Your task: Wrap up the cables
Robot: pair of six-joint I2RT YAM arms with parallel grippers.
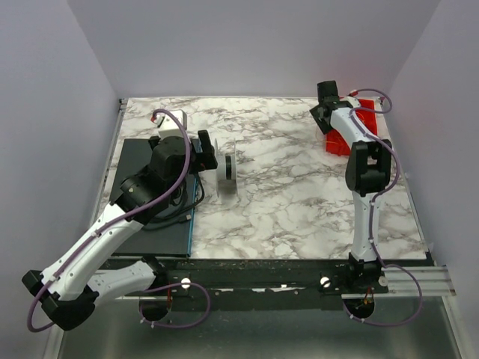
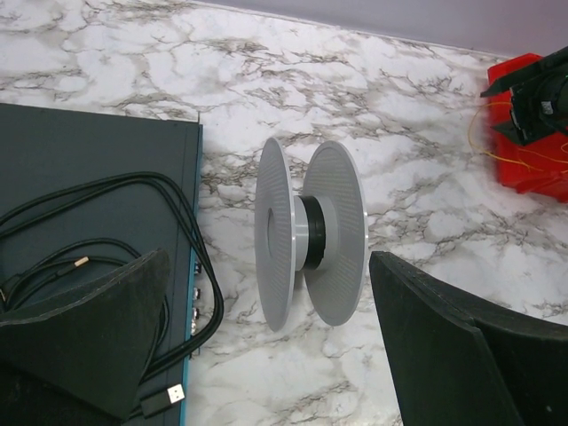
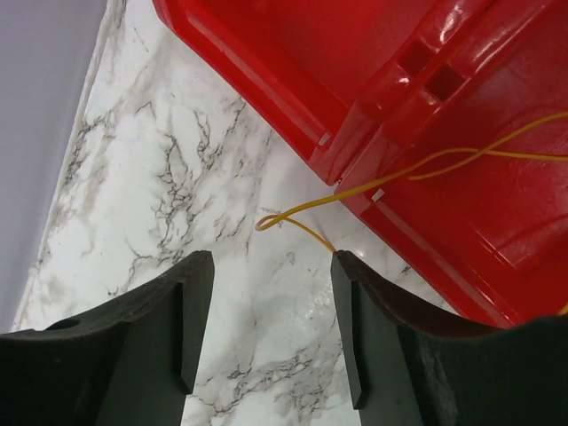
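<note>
The cable is a thin yellow wire [image 3: 293, 213]; its looped end lies on the marble and the rest runs into the red tray [image 3: 426, 133]. My right gripper [image 3: 271, 259] is open and empty just above the marble, and the wire's loop lies just ahead of its right fingertip [image 3: 344, 266]. In the top view this gripper [image 1: 327, 97] is at the far right by the tray [image 1: 340, 143]. A grey spool [image 2: 311, 235] with a black hub stands on edge mid-table [image 1: 227, 170]. My left gripper [image 2: 266, 266] is open and empty, a little short of the spool.
A dark flat device with a blue edge [image 1: 153, 217] lies at the left with black cords [image 2: 133, 191] and a USB plug [image 2: 164, 399] on it. Lilac walls close in the back and sides. The red tray with yellow wire [image 2: 510, 160] also shows in the left wrist view.
</note>
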